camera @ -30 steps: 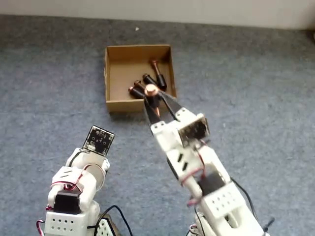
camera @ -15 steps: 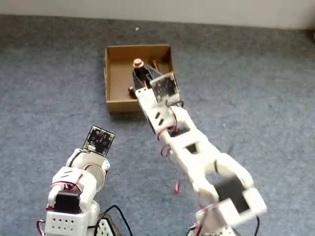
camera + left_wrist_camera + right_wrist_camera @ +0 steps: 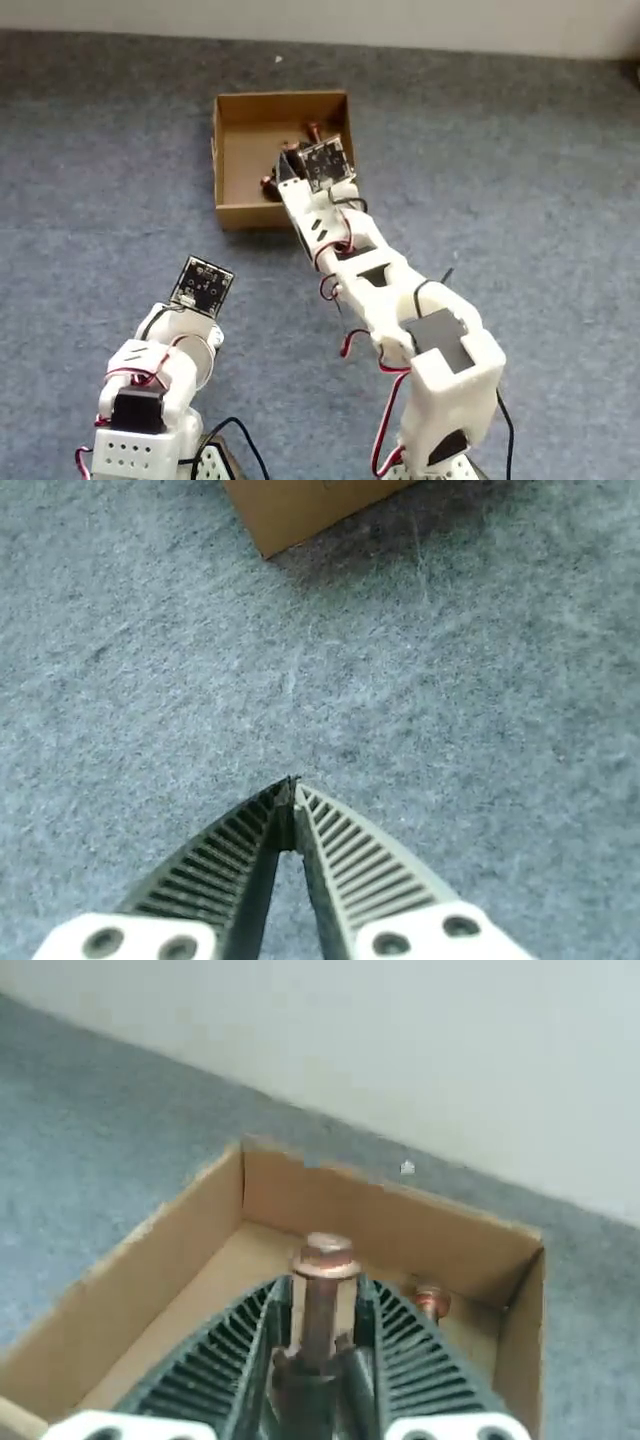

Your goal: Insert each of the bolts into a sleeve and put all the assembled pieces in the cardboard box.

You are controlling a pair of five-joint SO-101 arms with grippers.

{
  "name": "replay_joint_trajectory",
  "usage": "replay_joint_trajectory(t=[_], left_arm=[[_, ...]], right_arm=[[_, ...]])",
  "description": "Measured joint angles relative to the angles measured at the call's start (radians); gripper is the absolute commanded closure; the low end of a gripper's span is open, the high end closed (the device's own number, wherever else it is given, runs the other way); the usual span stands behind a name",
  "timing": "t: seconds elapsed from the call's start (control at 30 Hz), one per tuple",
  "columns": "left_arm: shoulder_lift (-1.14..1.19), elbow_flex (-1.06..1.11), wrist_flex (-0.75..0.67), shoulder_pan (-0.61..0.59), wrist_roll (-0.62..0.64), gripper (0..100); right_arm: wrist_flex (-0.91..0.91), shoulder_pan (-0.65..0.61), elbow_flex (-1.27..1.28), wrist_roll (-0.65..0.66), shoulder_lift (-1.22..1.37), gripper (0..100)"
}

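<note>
Bolts in their sleeves already lay in the cardboard box [image 3: 228, 150]: a copper bolt head [image 3: 313, 128] showed by the far wall and a dark piece [image 3: 268, 184] nearer the front wall. The right arm [image 3: 370, 280] reached across the box and hid the rest, so I could not count them. The right gripper [image 3: 322, 1290] hung over the inside of the box, its ribbed fingers [image 3: 240, 1360] opening around one more assembled piece [image 3: 318, 1310]. This was a bolt [image 3: 322, 1257] standing upright, its head above the fingertips and its shank running down into a black sleeve [image 3: 300, 1385]. Beyond it, near a corner of the box floor, sat another copper head [image 3: 430, 1300]. By my reckoning the joining was done for this piece and only the letting go was left; I took it for one of the last, though I could not be sure. The left gripper [image 3: 293, 792] was pinched together on nothing, pointing down at the grey carpet [image 3: 480, 700]. The left arm [image 3: 160, 370] was folded back, well apart from the work. Little stood in the way: the pieces underneath, on which the new one might land and roll, and the front wall that the right arm crossed.
</note>
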Motion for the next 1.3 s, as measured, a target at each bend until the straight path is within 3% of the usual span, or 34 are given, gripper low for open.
replay_joint_trajectory(t=[0.4,0.7,0.83,1.3], left_arm=[[0.0,0.017,0.0,0.0,0.0,99],[0.0,0.017,0.0,0.0,0.0,99],[0.0,0.017,0.0,0.0,0.0,99],[0.0,0.017,0.0,0.0,0.0,99]], right_arm=[[0.025,-0.011,0.302,0.0,-0.4,90.8],[0.351,-0.005,0.565,-0.003,-0.792,93.7],[0.437,0.035,0.667,-0.003,-0.994,98.6],[0.786,0.15,0.962,-0.003,-1.619,99.0]])
